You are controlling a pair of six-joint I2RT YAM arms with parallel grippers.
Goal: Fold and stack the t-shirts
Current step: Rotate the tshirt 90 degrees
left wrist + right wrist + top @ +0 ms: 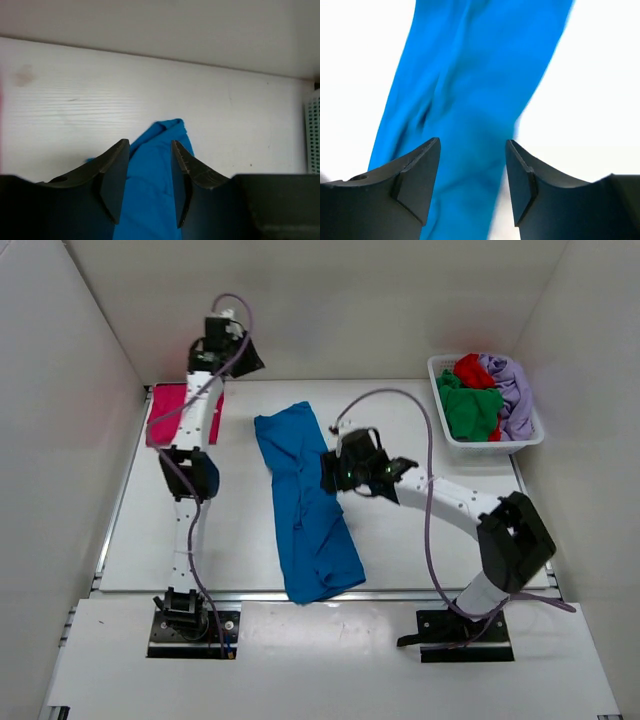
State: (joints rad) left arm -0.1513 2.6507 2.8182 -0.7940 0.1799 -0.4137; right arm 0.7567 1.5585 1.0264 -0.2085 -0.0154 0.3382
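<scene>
Blue t-shirt [305, 505] lies as a long folded strip on the counter [240, 540].
Left jaws and right jaws hang released and empty, likely to leave the fold undisturbed.

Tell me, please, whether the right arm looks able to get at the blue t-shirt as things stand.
Probably yes. The right gripper hangs open close over the blue t-shirt, which lies spread on the table with nothing on top of it and nothing between the two.
</scene>
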